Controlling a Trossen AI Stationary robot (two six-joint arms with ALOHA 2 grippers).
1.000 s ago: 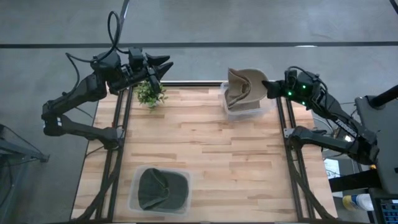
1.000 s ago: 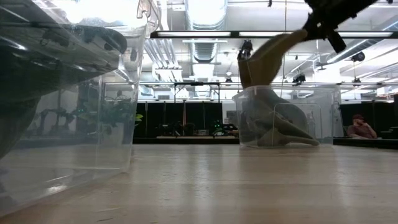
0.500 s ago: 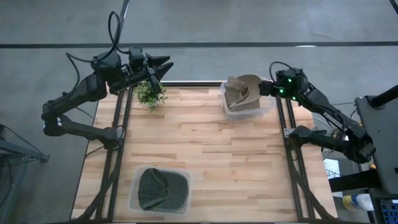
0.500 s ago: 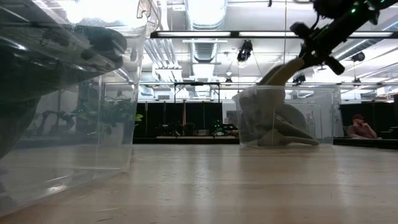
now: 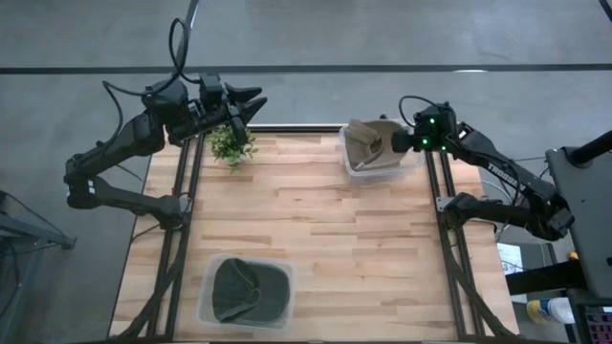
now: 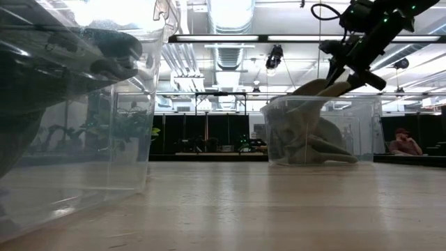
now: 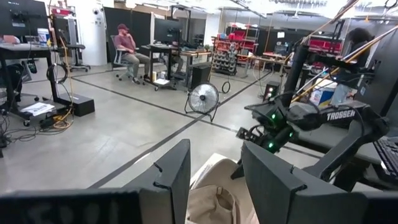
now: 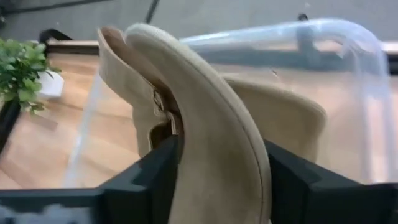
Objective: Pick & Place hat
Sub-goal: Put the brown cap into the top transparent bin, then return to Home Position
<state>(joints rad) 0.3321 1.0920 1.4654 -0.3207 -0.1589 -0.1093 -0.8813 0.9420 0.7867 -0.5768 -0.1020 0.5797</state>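
Observation:
A tan hat (image 5: 368, 145) sits in a clear bin (image 5: 409, 170) at the table's far right, its crown down in the bin (image 6: 362, 125) and its brim (image 6: 317, 87) sticking up above the rim. My right gripper (image 5: 397, 141) stands open at that brim, coming from the right, one finger on each side of it (image 8: 217, 180). My left gripper (image 5: 251, 100) hangs open at the far left above a small plant (image 5: 231, 143), holding nothing. My right gripper has the hat's upturned brim (image 8: 224, 124) between its open fingers (image 8: 155, 174), which come slanting down from the table's right. The brim fills the gap and seems to lean on their inner sides; I cannot tell whether both touch. The hat's crown rests inside the bin.
A second clear bin (image 5: 206, 287) at the near left holds a dark green hat (image 5: 244, 290); it looms large in the low view (image 6: 70, 104). Bare wooden tabletop (image 5: 316, 229) lies between the two bins. A person (image 7: 127, 43) sits in the room beyond.
My right gripper has gone down and toward the table's left with the tan hat. The hat has sunk lower in the bin, brim up. The fingers, shut on the brim before, have opened.

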